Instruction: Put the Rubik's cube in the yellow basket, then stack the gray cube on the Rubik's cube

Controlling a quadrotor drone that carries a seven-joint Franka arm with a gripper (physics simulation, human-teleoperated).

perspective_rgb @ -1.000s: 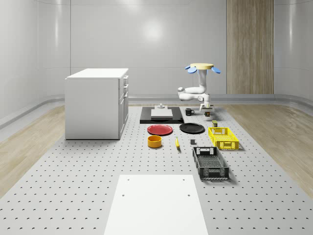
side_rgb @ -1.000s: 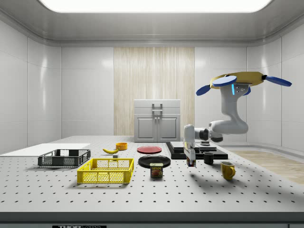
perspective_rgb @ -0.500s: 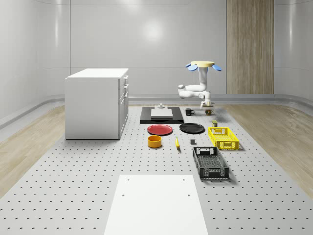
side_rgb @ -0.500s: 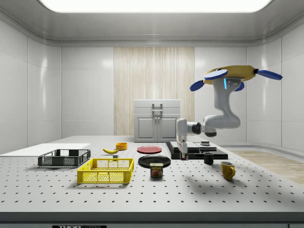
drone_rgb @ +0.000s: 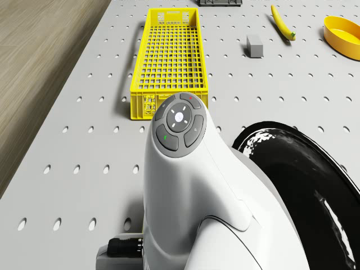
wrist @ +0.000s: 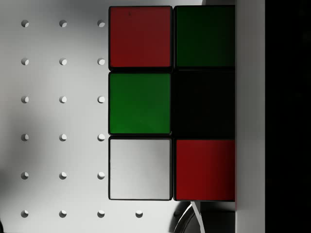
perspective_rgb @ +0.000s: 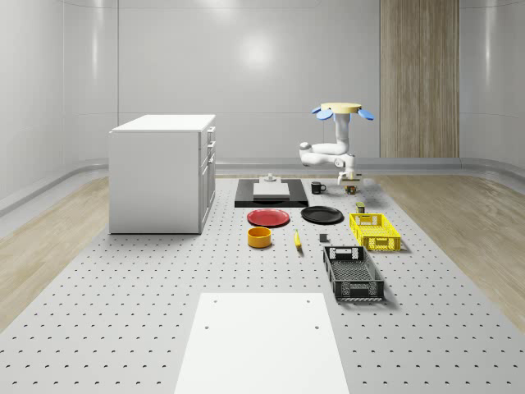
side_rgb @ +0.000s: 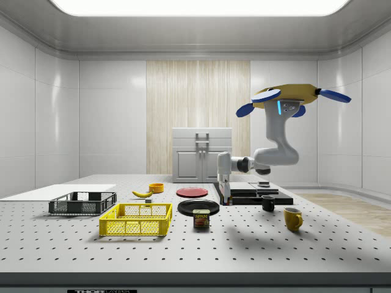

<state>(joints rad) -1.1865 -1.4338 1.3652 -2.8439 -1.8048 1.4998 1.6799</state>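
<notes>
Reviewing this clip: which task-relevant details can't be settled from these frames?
- Tool fingers: side view, too small to tell how they stand.
- Rubik's cube: wrist view, its far columns are darkened and cut off by a pale bar; whether it is gripped or lying on the table is unclear.
- Yellow basket: drone view, its near corner is hidden behind the arm.
- Gray cube: whole-scene view, too small to judge.

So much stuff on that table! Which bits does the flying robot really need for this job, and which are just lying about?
Needed for the job:
Rubik's cube, right at the gripper
yellow basket
gray cube

Just lying about:
black basket
banana
orange bowl
red plate
black plate
Spam tin
black mug
yellow mug
white cabinet
</notes>
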